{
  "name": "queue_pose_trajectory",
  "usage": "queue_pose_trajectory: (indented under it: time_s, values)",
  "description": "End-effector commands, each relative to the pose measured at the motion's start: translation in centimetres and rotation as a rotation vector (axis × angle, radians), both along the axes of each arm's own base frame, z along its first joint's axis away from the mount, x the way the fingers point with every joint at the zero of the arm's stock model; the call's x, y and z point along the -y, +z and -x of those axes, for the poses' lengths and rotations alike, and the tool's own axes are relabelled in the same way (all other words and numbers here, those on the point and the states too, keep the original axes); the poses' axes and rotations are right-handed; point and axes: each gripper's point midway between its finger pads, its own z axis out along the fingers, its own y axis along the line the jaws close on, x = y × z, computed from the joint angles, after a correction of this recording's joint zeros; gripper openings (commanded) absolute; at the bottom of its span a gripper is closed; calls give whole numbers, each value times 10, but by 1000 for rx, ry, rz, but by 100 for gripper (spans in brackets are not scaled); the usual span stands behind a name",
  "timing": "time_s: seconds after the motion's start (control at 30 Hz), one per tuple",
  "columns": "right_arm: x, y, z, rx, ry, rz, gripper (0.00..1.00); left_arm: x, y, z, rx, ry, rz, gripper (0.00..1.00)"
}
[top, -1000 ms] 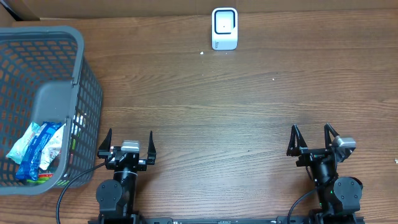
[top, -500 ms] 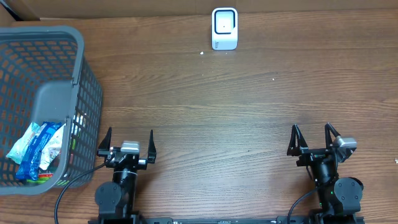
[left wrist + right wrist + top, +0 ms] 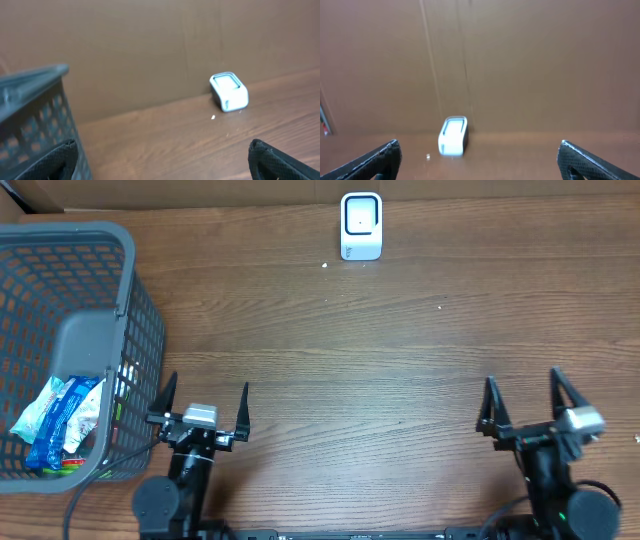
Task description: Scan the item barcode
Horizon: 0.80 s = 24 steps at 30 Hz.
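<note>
Bare table [image 3: 400, 360] runs up to the scanner [image 3: 361, 225]; the basket [image 3: 148, 340] walls off the left.

Overhead cam looks straight down on my whole bench [image 3: 400, 380]. Both wrist cams sit high, facing the back wall [image 3: 520, 60], and all three share the scanner [image 3: 361, 225].

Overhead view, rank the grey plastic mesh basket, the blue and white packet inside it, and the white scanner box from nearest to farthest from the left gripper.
1. Grey plastic mesh basket: its wall stands just left of the left gripper.
2. Blue and white packet: inside the basket, further left.
3. White scanner box: far back, ahead and to the right.
</note>
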Motion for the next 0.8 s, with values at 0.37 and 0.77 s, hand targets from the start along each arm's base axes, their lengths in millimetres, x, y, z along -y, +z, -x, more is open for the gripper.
queue_pose_trajectory:
  time_s: [0.37, 0.77]
  values:
    - [-11, 115, 36, 9, 59, 111, 100, 37, 144, -32, -205, -235, -62, 100]
    - [-52, 146, -23, -363, 299, 200, 100, 33, 198, -58, -583, -232, -11, 100]
